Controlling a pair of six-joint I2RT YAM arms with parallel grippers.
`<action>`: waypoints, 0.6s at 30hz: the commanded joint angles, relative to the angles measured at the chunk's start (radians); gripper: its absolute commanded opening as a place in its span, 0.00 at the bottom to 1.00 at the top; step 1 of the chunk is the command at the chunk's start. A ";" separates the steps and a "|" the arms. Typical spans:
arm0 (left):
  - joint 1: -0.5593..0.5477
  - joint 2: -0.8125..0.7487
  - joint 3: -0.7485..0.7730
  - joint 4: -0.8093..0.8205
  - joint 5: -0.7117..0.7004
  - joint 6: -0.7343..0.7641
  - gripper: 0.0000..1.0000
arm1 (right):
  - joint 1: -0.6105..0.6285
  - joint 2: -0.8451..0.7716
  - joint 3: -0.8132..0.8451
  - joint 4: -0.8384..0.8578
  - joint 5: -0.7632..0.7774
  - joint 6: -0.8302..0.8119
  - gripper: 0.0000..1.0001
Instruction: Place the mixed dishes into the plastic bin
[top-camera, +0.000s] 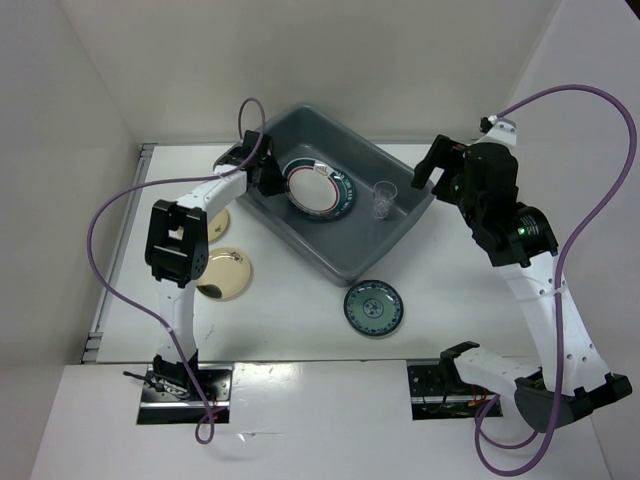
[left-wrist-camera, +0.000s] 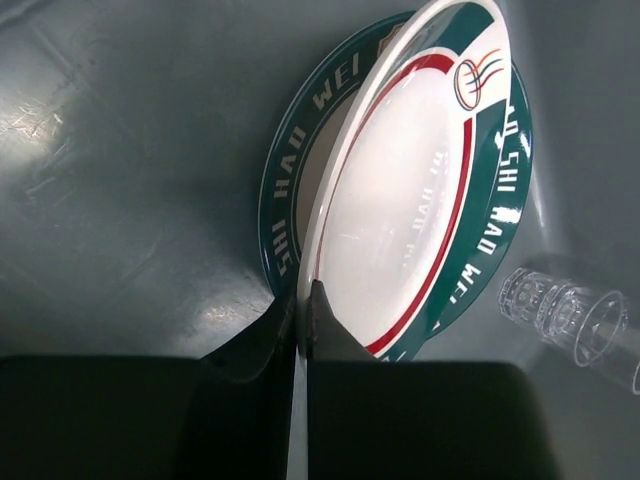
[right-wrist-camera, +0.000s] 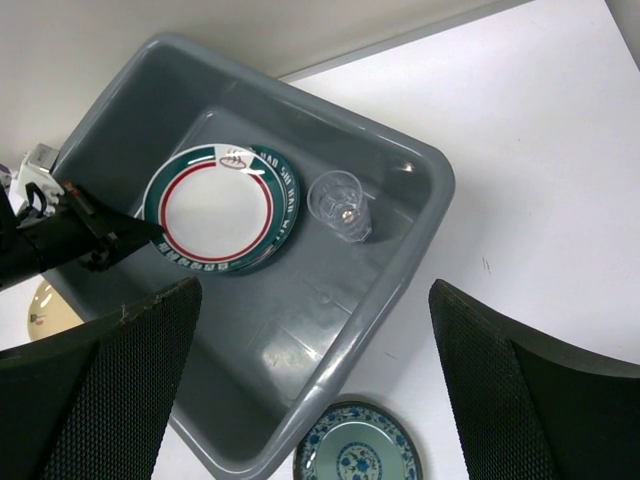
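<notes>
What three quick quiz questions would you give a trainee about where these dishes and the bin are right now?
1. True or false: the clear cup stands outside the plastic bin.
2. What is the left gripper shut on? A: the rim of the red-and-green-rimmed plate. B: the clear cup. C: the bin's wall.
3. How many dishes lie on the table outside the bin?

Key:
1. False; the cup stands upright inside the bin.
2. A; the plate is tilted over another green-rimmed plate in the bin.
3. Three: the teal plate and two gold plates, one partly hidden by the left arm.
</notes>
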 joint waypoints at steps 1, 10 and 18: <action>-0.003 0.015 0.007 0.039 0.015 0.017 0.07 | -0.005 -0.020 -0.010 -0.017 0.027 -0.004 0.99; -0.003 0.033 -0.015 0.039 0.006 0.017 0.60 | -0.005 -0.020 -0.010 -0.036 0.027 0.006 0.99; -0.003 0.004 0.085 0.025 0.067 0.017 0.63 | -0.005 -0.047 -0.034 -0.036 -0.227 -0.068 0.99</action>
